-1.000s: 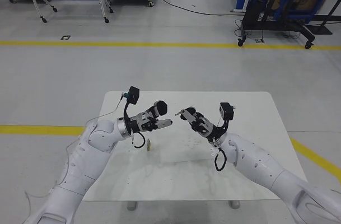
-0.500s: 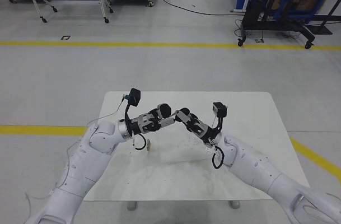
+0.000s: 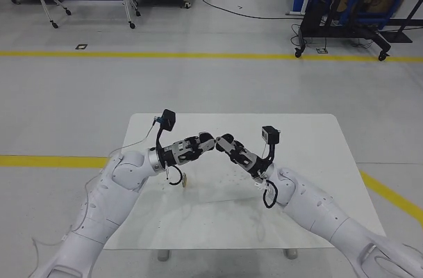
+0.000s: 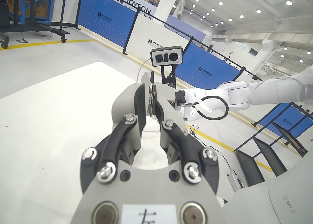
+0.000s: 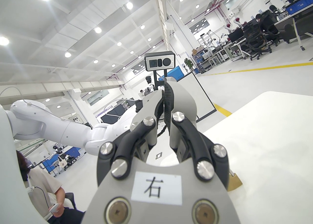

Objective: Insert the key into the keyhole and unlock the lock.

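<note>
Two steps remain, we judge, inserting and turning: the lock (image 3: pixel 185 180) lies on the table (image 3: pixel 315 139) apart from the key (image 4: pixel 151 99), held in the air by our left claw (image 4: pixel 149 90), narrowed onto it, and our right claw (image 5: pixel 164 93), pressed together, seemingly on its far end.

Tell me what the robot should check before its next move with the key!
1. Key reaches into the left gripper: ok.
2. Left gripper's hold on the key is firm: cannot tell.
3. Right gripper is shut on the key: ok.
4. Lock lies free on the table: ok.
5. Key is put into the lock: not ok, the lock lies apart from both grippers.
</note>
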